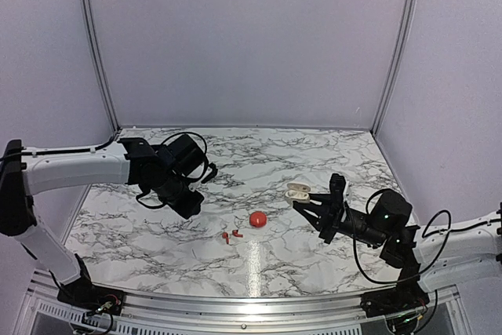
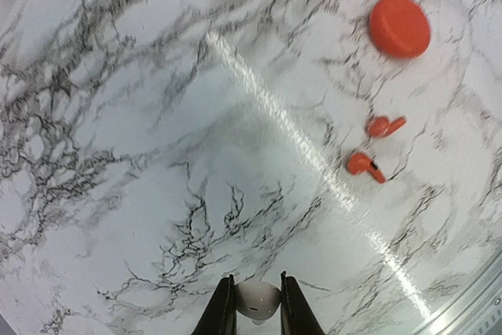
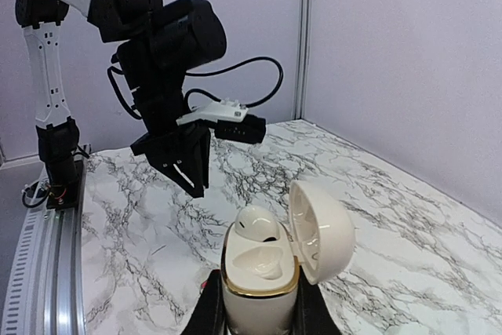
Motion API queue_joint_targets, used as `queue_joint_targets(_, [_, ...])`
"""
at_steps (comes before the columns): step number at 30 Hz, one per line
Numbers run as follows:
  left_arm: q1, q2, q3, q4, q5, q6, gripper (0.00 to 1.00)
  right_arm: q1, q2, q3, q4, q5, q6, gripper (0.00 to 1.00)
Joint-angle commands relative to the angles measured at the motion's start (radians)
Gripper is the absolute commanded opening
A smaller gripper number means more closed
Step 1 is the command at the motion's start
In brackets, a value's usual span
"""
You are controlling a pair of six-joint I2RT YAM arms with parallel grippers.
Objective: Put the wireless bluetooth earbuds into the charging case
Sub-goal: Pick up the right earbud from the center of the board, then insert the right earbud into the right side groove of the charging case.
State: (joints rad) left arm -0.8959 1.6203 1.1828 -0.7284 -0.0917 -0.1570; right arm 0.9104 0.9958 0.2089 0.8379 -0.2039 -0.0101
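My right gripper [image 3: 260, 304] clamped the open charging case [image 3: 259, 256], while the earbuds [image 2: 365, 165] lay ahead-right of my nearer left gripper [image 2: 252, 304], which was closed on a small white object.

Setting: robotics lab test booth. Evidence: pale partition panels [image 1: 251, 37], metal posts [image 1: 92, 45], marble-print table [image 1: 141, 241], aluminium base rail [image 1: 235, 304], left arm [image 1: 78, 166], right arm [image 1: 459, 247]

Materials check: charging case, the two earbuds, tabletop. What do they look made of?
The charging case: likely glossy white plastic, with soft highlights and a gold-toned rim band. The earbuds: probably smooth red-orange moulded plastic with a mild sheen. The tabletop: marble-patterned and polished, with a bright glare streak; it could be laminate rather than stone.
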Motion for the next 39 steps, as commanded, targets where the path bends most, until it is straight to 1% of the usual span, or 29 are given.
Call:
queue_joint_targets(1, [-0.011, -0.158, 0.001, 0.199, 0.002, 0.018, 0.13, -0.007, 0.04, 0.023, 0.154, -0.031, -0.074, 0.0])
queue_joint_targets(3, [-0.03, -0.235, -0.029, 0.317, 0.011, 0.028, 0.13, -0.006, 0.073, 0.025, 0.193, -0.045, -0.097, 0.0])
queue_joint_targets(6, [-0.069, -0.315, -0.064, 0.439, 0.005, 0.057, 0.12, -0.002, 0.117, 0.03, 0.252, -0.07, -0.134, 0.0])
queue_joint_targets(10, [-0.124, -0.371, -0.091, 0.558, 0.004, 0.089, 0.13, 0.028, 0.164, 0.034, 0.328, -0.047, -0.209, 0.0])
queue_joint_targets(14, [-0.163, -0.399, -0.122, 0.692, 0.07, 0.105, 0.13, 0.059, 0.207, 0.069, 0.329, -0.056, -0.27, 0.0])
queue_joint_targets(17, [-0.189, -0.392, -0.124, 0.769, 0.117, 0.135, 0.13, 0.071, 0.232, 0.102, 0.312, -0.093, -0.268, 0.0])
queue_joint_targets(20, [-0.213, -0.375, -0.109, 0.813, 0.165, 0.151, 0.13, 0.079, 0.254, 0.128, 0.299, -0.142, -0.241, 0.0])
queue_joint_targets(23, [-0.248, -0.356, -0.101, 0.857, 0.172, 0.191, 0.13, 0.093, 0.274, 0.126, 0.336, -0.125, -0.217, 0.0])
queue_joint_targets(26, [-0.287, -0.338, -0.106, 0.916, 0.148, 0.189, 0.12, 0.1, 0.307, 0.13, 0.387, -0.063, -0.163, 0.0])
queue_joint_targets(32, [-0.337, -0.278, -0.079, 0.976, 0.063, 0.173, 0.12, 0.136, 0.376, 0.146, 0.503, 0.083, -0.056, 0.0])
queue_joint_targets(39, [-0.352, -0.23, -0.078, 1.052, -0.001, 0.163, 0.13, 0.154, 0.403, 0.169, 0.542, 0.114, -0.013, 0.0])
